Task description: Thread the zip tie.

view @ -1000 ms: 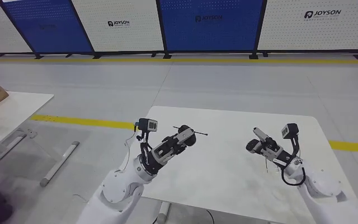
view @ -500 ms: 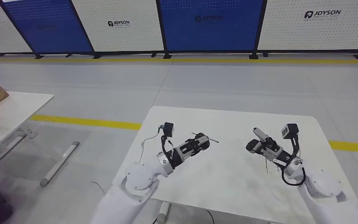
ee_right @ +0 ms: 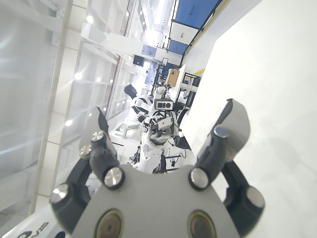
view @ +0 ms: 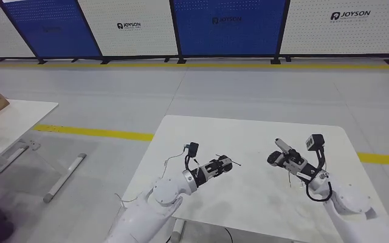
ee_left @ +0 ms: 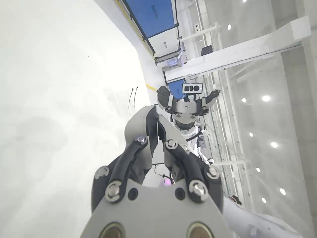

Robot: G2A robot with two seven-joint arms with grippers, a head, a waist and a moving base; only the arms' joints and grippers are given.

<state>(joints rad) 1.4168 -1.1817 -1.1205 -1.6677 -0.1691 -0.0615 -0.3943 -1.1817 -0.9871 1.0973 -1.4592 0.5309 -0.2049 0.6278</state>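
Observation:
My left gripper [view: 223, 164] hangs over the middle of the white table [view: 255, 200], shut on a thin black zip tie [view: 234, 162] whose end sticks out toward the right arm. In the left wrist view the fingers [ee_left: 138, 127] are pressed together on the tie's strand [ee_left: 157, 128]. My right gripper [view: 275, 152] is held above the table's right half, apart from the left one. Its jaws stand wide open in the right wrist view [ee_right: 164, 107] with nothing between them.
Two more black zip ties [ee_left: 132, 97] lie flat on the table beneath the right arm, seen as a faint line [view: 290, 180] in the top view. The table's near edge runs just below the left arm.
My left arm has carried the zip tie rightward and nearer the table's front, closing the gap to the right gripper. The right arm has stayed still.

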